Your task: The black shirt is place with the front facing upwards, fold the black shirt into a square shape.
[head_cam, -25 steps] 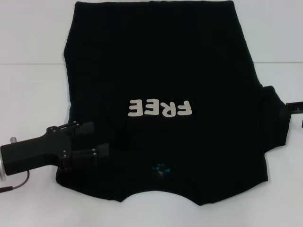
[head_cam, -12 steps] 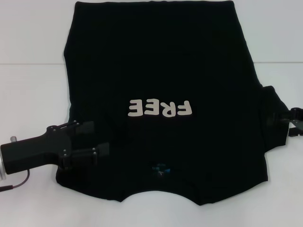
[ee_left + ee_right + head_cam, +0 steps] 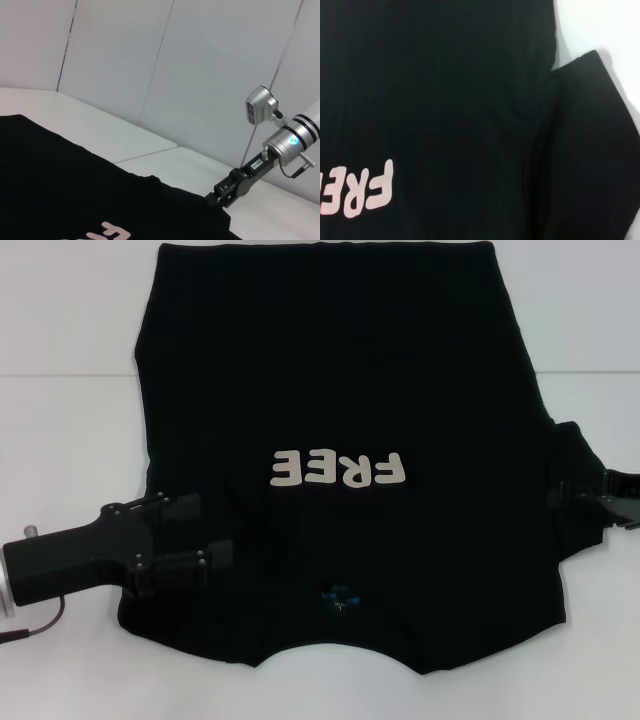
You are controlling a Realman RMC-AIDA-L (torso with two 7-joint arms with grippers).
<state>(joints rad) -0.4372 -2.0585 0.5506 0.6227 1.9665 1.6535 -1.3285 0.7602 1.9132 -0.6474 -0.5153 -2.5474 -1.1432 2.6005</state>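
The black shirt (image 3: 340, 440) lies flat on the white desk (image 3: 70, 450), front side up, with the lettering (image 3: 340, 470) readable and the collar nearest to the robot. On the robot's left side the sleeve does not stick out anymore; it appears to be folded inward already, so that this edge runs almost straight. On the robot's right side the sleeve (image 3: 578, 490) lies out past the body of the shirt. Judging from this, the task is at an early stage: one sleeve is probably done, the other sleeve and the folding of the long body into a square are left.

The left gripper (image 3: 195, 537) is high over the shirt near the left shoulder. Its fingers are apart, and no cloth seems to be held between them. The right gripper (image 3: 600, 498) is at the outer end of the right sleeve, touching or just beside the cloth; the left wrist view shows it (image 3: 219, 196) at the edge of the fabric. Its fingers are still apart, not pressed together on the sleeve.

No container is visible anywhere, only the shirt on the desk.
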